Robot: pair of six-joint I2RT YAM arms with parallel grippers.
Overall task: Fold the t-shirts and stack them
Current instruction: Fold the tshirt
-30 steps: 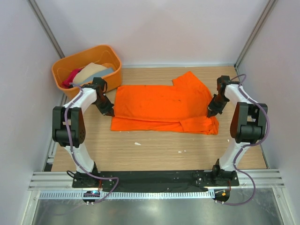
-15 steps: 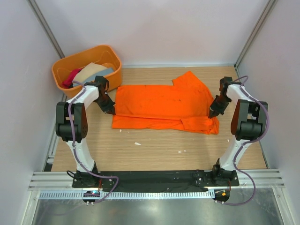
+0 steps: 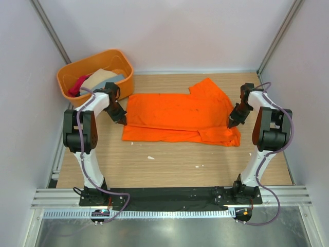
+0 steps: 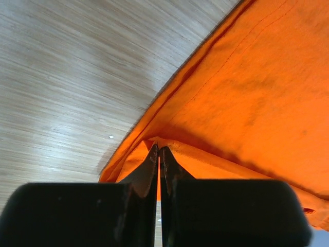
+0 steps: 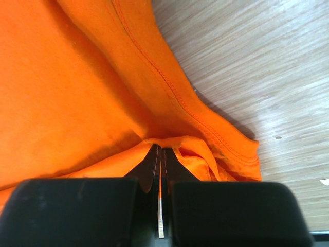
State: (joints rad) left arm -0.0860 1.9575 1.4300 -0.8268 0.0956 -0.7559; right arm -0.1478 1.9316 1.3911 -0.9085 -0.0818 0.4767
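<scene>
A fold at the left edge of the orange t-shirt (image 3: 177, 114), which is spread across the middle of the desk (image 3: 169, 160), is pinched by the tightly closed left pincer (image 4: 158, 154), and its right edge is likewise pinched by the right pincer (image 5: 160, 154).

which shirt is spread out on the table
The bright orange cloth t-shirt, spread on the wooden table; the beige, grey-blue and crimson shirts sit bunched in the orange plastic tub.
</scene>
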